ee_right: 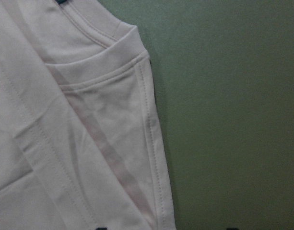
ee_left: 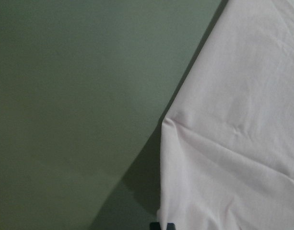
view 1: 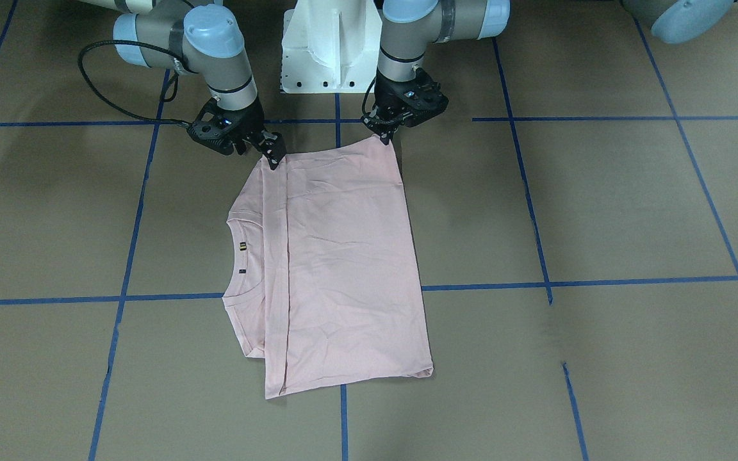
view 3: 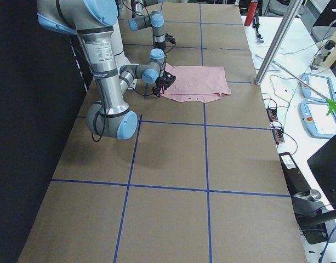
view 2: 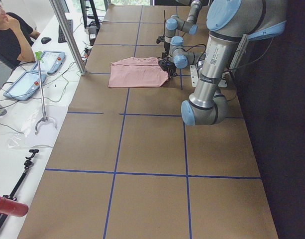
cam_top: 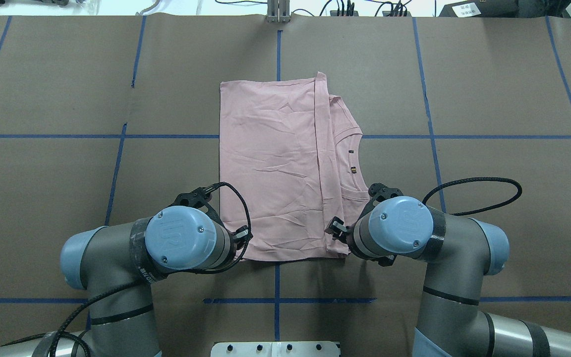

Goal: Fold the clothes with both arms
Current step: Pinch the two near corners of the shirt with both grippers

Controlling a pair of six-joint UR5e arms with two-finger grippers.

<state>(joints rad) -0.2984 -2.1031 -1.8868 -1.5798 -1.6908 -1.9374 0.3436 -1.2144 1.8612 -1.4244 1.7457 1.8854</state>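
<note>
The pale pink T-shirt [view 1: 343,256] lies folded into a long rectangle on the brown table, plain side up, with its collar and neck label [cam_top: 352,161] on the robot's right. My left gripper [view 1: 385,136] is shut on the shirt's near left corner. That corner [ee_left: 233,143] is raised a little and casts a shadow. My right gripper [view 1: 273,157] stands at the near right corner. In the right wrist view its two fingertips sit wide apart at the bottom edge, open, with the hemmed edge of the shirt [ee_right: 151,143] flat between them. The dog print is hidden.
The white pedestal [view 1: 330,51] stands just behind both grippers. A black cable [cam_top: 479,183] loops out from the right wrist. Blue tape lines [view 1: 599,282] cross the table. An operator [view 2: 8,35] sits beyond the far edge near tablets and a metal pole [view 2: 67,35].
</note>
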